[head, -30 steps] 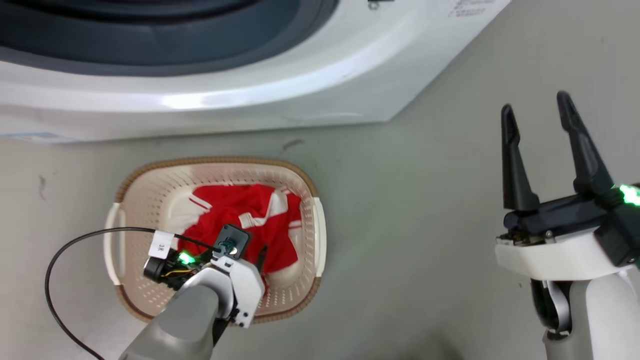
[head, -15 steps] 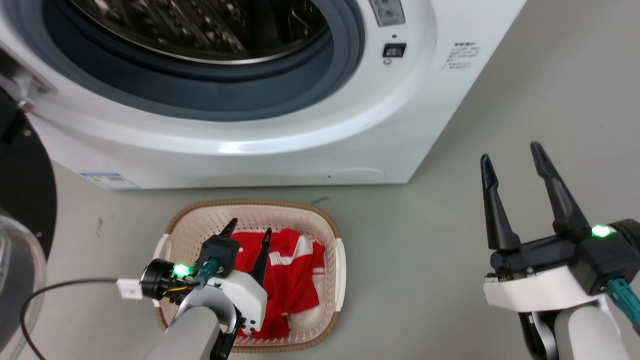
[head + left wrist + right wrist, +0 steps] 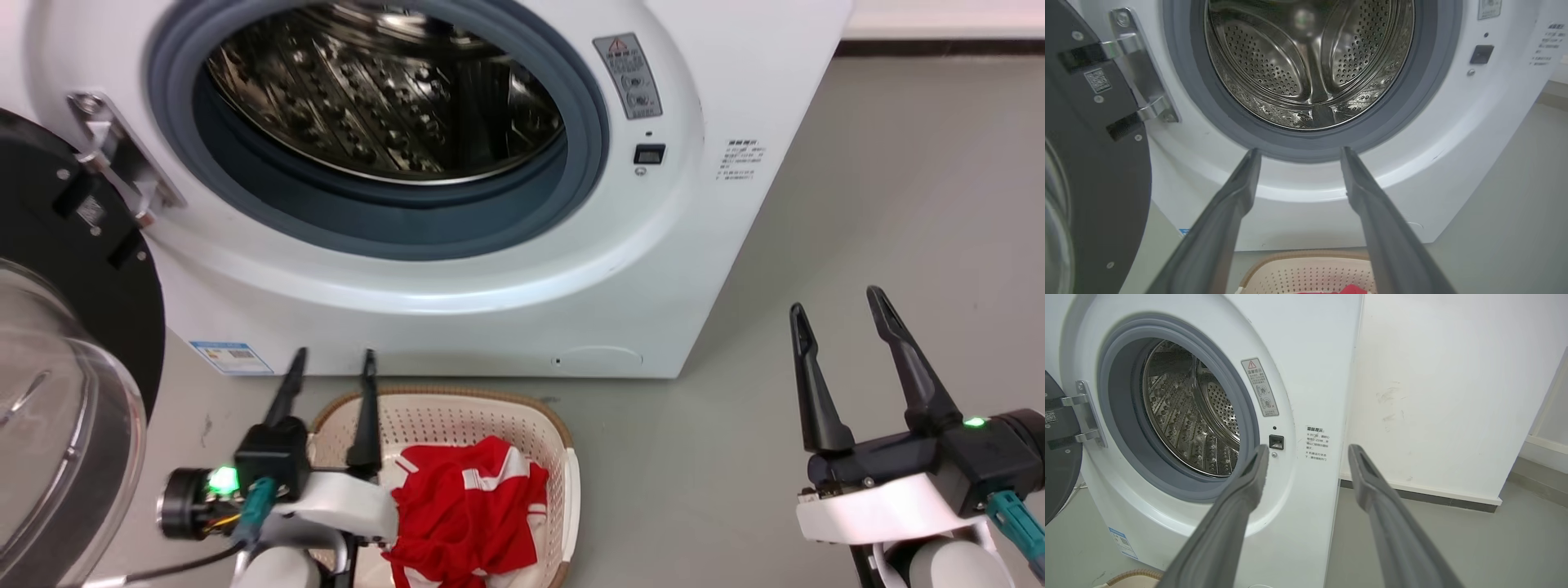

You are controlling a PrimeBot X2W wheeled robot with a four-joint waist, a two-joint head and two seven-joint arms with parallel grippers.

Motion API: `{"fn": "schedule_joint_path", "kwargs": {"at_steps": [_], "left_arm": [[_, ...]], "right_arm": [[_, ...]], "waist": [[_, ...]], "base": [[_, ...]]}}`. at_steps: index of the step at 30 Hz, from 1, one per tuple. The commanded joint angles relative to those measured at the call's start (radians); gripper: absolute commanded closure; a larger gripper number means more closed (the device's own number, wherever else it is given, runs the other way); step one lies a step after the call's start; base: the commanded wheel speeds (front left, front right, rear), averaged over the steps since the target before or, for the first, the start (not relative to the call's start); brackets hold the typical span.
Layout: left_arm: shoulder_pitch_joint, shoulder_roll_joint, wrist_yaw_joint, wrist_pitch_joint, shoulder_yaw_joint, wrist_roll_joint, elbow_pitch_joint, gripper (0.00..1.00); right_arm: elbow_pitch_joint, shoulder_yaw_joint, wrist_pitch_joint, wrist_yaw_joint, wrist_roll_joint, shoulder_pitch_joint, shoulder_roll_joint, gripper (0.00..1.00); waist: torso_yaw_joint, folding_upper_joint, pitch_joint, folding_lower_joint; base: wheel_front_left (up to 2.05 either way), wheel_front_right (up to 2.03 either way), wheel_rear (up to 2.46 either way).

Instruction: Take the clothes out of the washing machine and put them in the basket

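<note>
The white washing machine (image 3: 702,204) stands with its door swung open, and the steel drum (image 3: 1310,61) shows no fabric inside. Red and white clothes (image 3: 465,523) lie heaped in the cream basket (image 3: 571,498) on the floor in front of it. My left gripper (image 3: 333,353) is open above the basket's far left rim, fingers pointing at the machine's front panel (image 3: 1298,200). My right gripper (image 3: 837,298) is open over bare floor to the right, empty. In the right wrist view its fingers (image 3: 1249,486) frame the machine's right edge.
The open black-rimmed glass door (image 3: 57,392) hangs at the left on a metal hinge (image 3: 122,155), close beside my left arm. Grey floor (image 3: 898,188) stretches to the right of the machine. A white wall (image 3: 1445,384) with a dark skirting stands behind.
The head camera has tilted up, bringing the drum and door into view. My left gripper has risen out of the basket, leaving the clothes there, and now points at the machine.
</note>
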Motion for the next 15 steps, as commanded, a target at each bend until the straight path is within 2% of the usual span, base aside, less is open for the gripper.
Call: {"fn": "schedule_joint_path", "kwargs": {"at_steps": [1,8,15], "left_arm": [[0.03,-0.012,0.011,-0.002,0.033,0.023,-0.039,0.0],[0.133,-0.058,0.015,-0.002,0.148,0.102,-0.162,0.0],[0.227,-0.112,-0.015,-0.003,0.227,0.139,-0.245,0.0]], "right_arm": [[0.0,-0.005,-0.002,-0.001,0.003,0.02,0.001,0.0],[0.0,-0.009,-0.002,-0.001,0.007,0.056,0.001,0.0],[0.002,-0.012,-0.002,-0.001,0.021,0.105,0.001,0.0]], "waist": [[0.006,0.0,-0.028,0.0002],[0.002,0.0,-0.084,0.0002],[-0.002,0.0,-0.132,0.0002]], "base": [[0.0,0.0,0.0],[0.0,0.0,0.0],[0.0,0.0,0.0]]}}
